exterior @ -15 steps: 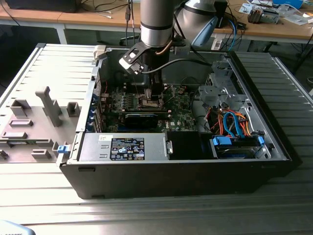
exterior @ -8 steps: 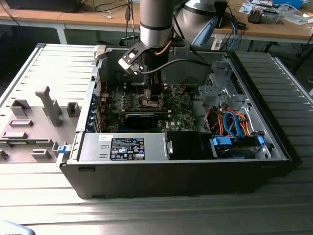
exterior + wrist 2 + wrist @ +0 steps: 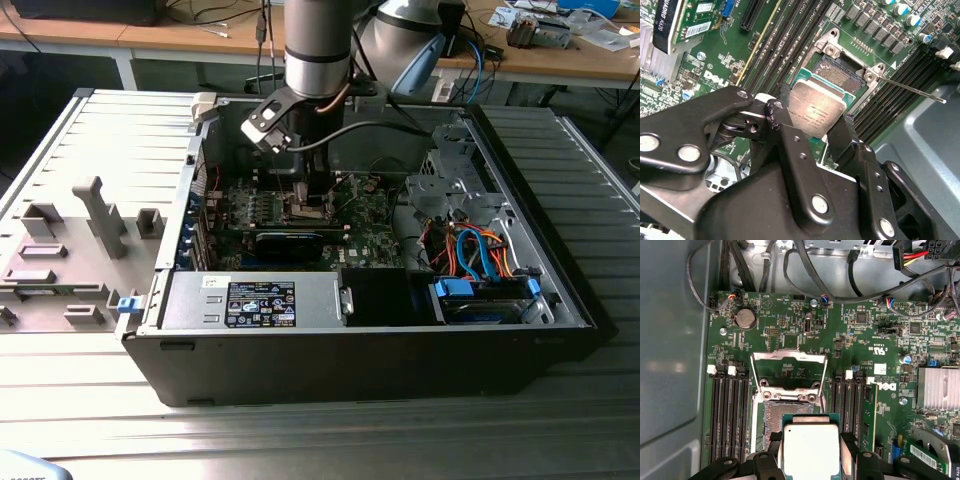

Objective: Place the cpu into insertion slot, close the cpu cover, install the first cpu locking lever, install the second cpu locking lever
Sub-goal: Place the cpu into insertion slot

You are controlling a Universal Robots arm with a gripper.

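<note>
The jaws are closed on two opposite edges of the cpu point(image 3: 811, 450), holding it flat with the metal top up, likely so it meets the socket point(image 3: 840, 75) squarely. It appears to hang just above the socket, partly over it and not yet seated. The cpu cover point(image 3: 790, 371) stands swung back on its hinge, leaving the pins clear, and a thin locking lever point(image 3: 914, 91) sticks out, released. In the exterior view the arm point(image 3: 318, 45) reaches down into the open computer case point(image 3: 560, 300), which lies on the surface point(image 3: 300, 440).
</note>
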